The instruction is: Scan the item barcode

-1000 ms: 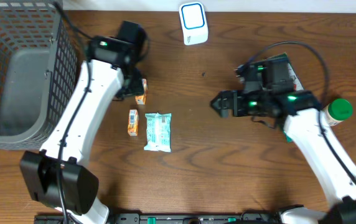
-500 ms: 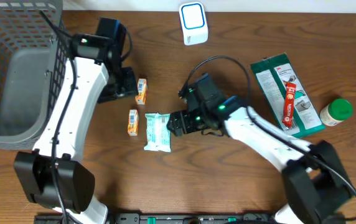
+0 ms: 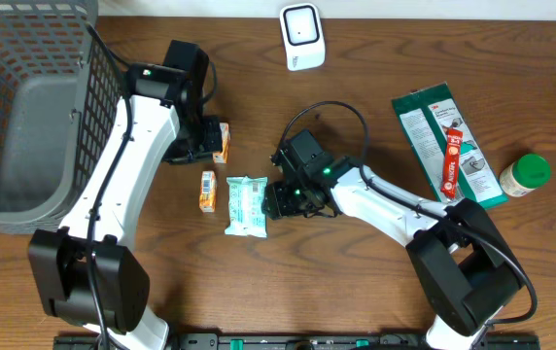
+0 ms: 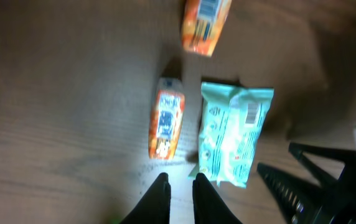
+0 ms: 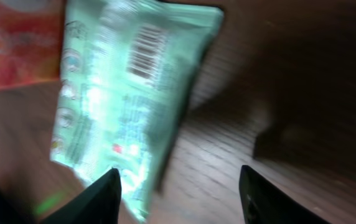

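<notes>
A mint-green packet (image 3: 247,206) lies flat on the wooden table, its barcode (image 5: 144,43) facing up. My right gripper (image 3: 276,202) is low at the packet's right edge. It (image 5: 181,196) is open, with that edge between its fingers and nothing gripped. Left of the packet lies a small orange box (image 3: 208,191). A second orange box (image 3: 221,141) sits further back. My left gripper (image 3: 198,144) hovers beside that second box. In the left wrist view it (image 4: 178,186) is all but shut and empty, and the packet (image 4: 234,134) lies ahead. The white scanner (image 3: 300,36) stands at the table's far edge.
A grey wire basket (image 3: 25,107) fills the left side. At the right lie a green card pack (image 3: 424,136) with a red tube (image 3: 451,160) on it, and a green-capped bottle (image 3: 526,175). The right arm's cable arches behind its wrist.
My right arm swept from the right side across to the packet, its jaws narrowing. My left gripper closed and shifted slightly beside the upper orange box.
</notes>
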You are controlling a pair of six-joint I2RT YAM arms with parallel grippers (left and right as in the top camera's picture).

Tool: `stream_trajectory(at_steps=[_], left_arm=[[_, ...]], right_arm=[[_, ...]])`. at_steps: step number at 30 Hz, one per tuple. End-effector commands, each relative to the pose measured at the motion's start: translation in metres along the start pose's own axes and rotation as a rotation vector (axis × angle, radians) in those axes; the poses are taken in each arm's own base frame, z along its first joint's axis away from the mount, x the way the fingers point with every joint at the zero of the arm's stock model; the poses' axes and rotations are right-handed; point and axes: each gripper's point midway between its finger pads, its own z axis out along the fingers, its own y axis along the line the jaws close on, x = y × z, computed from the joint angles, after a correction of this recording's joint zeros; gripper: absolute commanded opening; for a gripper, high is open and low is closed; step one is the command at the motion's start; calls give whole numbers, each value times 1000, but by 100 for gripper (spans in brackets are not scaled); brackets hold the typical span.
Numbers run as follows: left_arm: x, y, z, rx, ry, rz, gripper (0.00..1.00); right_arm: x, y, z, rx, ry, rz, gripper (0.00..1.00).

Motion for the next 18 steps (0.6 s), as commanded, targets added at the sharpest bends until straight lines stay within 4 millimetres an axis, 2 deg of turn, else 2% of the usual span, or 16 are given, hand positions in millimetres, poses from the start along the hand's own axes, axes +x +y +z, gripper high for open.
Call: stream_trajectory(at_steps=[1, 5, 8, 12, 18], left_arm=[[-22, 6, -34, 45, -136, -45, 17], [-27, 19, -42, 51, -166, -111, 27], [-24, 23, -40, 43, -149, -120, 29], [-19, 25, -38, 36, -131, -120, 29], [-20, 24, -38, 36, -132, -120, 29]], right_arm=[[-16, 36, -8, -70, -33, -72, 58], [-15, 70, -7, -113, -54, -151, 57], [-8, 92, 1, -115, -84, -220, 53], [-2, 98, 12, 8, -150, -286, 43], [11, 99, 29, 149, -198, -356, 42]])
